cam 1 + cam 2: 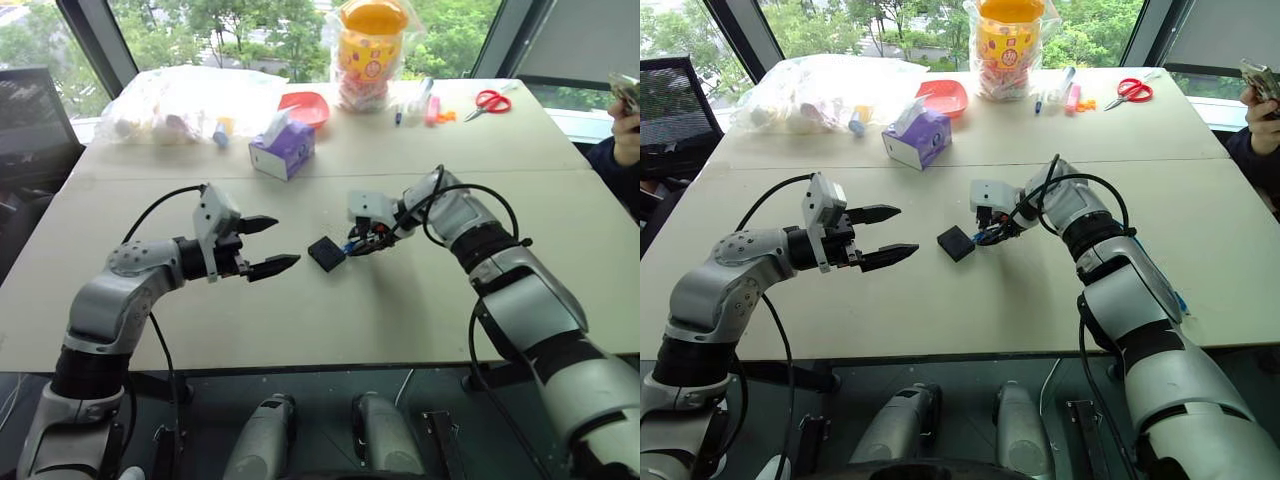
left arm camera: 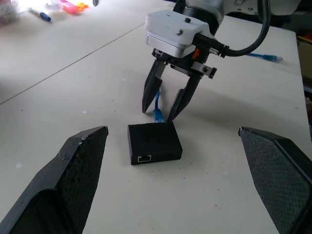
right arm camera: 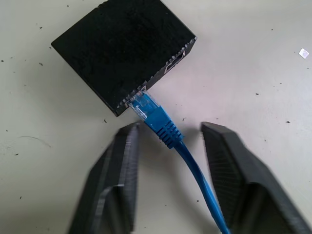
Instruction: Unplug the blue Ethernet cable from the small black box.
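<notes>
1. Nearest the lens in the right wrist view, the right gripper (image 3: 168, 161) is standing with its two black fingers (image 3: 119, 165) parted, one on each side of the blue Ethernet cable (image 3: 161, 127); a visible gap is showing between each finger and the cable's boot, so the jaws are straddling it, not clamped on it.
2. That same view is showing what the head views cannot: the clear plug is still sitting in a port on the side of the small black box (image 3: 119, 48), and a second, empty port is lying further along that side.
3. The left wrist view is giving the opposite side: the box (image 2: 153, 142) is lying flat on the table (image 2: 234, 161) with yet another empty port facing this camera, and the right gripper is pointing steeply down just behind it, fingertips at the tabletop beside the cable.
4. The left gripper (image 1: 271, 246) is hovering with its jaws spread wide and empty, pointing toward the box from a little way off.
5. In the head views the box is sitting mid-table between the two grippers.
6. Farther back, a purple tissue box (image 1: 283, 149) is showing a tissue sticking out of its top, and a clear bag (image 1: 372, 50) is holding a yellow container.
</notes>
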Robot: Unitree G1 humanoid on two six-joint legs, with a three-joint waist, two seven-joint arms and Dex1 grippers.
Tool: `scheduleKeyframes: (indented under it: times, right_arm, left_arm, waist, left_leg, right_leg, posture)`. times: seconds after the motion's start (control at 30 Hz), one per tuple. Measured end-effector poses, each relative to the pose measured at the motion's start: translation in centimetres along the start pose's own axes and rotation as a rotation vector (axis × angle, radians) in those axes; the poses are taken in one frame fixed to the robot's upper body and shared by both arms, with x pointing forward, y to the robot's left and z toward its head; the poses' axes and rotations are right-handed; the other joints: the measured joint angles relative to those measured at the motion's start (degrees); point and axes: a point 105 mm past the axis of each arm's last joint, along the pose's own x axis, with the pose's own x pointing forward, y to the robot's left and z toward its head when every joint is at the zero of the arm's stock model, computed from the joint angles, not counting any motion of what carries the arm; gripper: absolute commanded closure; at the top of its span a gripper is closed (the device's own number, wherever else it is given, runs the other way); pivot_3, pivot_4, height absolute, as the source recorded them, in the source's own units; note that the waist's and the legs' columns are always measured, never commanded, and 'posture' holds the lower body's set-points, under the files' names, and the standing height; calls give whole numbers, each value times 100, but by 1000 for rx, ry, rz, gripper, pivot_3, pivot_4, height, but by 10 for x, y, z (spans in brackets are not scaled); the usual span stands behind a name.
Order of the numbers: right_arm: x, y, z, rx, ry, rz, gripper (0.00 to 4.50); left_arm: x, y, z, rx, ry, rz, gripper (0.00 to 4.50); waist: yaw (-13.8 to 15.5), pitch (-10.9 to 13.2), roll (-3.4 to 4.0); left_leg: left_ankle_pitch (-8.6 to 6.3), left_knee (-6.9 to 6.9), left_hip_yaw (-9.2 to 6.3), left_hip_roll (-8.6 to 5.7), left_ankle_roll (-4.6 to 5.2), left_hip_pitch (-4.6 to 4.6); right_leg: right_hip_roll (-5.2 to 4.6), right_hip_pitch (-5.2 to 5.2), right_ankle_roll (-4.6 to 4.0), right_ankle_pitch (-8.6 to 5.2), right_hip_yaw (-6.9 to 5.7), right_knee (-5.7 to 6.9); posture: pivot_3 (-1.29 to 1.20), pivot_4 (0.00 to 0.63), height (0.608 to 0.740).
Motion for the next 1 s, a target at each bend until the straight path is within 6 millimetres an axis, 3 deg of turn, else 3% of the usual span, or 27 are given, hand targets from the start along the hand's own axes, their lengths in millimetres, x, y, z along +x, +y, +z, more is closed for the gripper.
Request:
scheduleKeyframes:
  times: [0.03, 0.27, 0.4, 0.5, 0.67, 0.83, 1.0]
  right_arm:
    - [0, 0, 0, -1, 2, 4, 4463]
    - [-7, 8, 2, -39, -63, -49, 4463]
    - [-50, 2, 17, -230, -190, -397, 4463]
    - [-73, 15, 30, -308, -274, -556, 4463]
    - [-68, 51, 32, -392, -293, -644, 4463]
    - [-84, 59, 62, -503, -340, -754, 4463]
    - [-84, 59, 64, -522, -326, -777, 4463]
  left_arm:
    - [0, 0, 0, 0, 0, 0, 0]
    - [3, 8, 0, -22, -8, 7, 0]
    - [9, 22, 16, -30, -48, 19, 0]
    - [18, 25, 26, -82, -83, -9, 0]
    - [26, 29, 51, -190, -144, -83, 0]
    - [28, 22, 57, -248, -144, -183, 0]
    - [30, 12, 50, -276, -102, -265, 0]
  waist:
    - [0, 0, 0]
    - [41, 1, 1]
    - [71, 1, 1]
    - [48, 0, -1]
    - [7, 1, -1]
    - [24, 0, -2]
    - [55, 0, -3]
  left_leg:
    - [1, 0, 0, 1, -1, 2]
    - [1, -2, -7, 2, -2, -3]
    - [2, 2, -8, -2, -4, -27]
    - [2, 0, -9, 1, -4, -25]
    - [2, 6, 0, 5, -2, -21]
    - [3, 7, 1, 9, -2, -7]
    - [3, 7, -1, 10, -2, -10]
  right_leg:
    - [1, 0, -1, 0, 1, 2]
    - [4, -7, -1, 1, 1, 9]
    - [0, -20, 1, 1, 1, 1]
    - [1, -19, 1, 1, 0, 0]
    - [4, -18, 1, 0, 2, 5]
    - [4, -5, -18, -9, 3, 6]
    - [1, -4, -19, -9, 3, 1]
  posture:
    - [0, 150, 740]
    - [0, 150, 740]
    - [0, 150, 740]
    - [0, 150, 740]
    - [0, 150, 740]
    - [0, 150, 740]
    - [0, 150, 740]
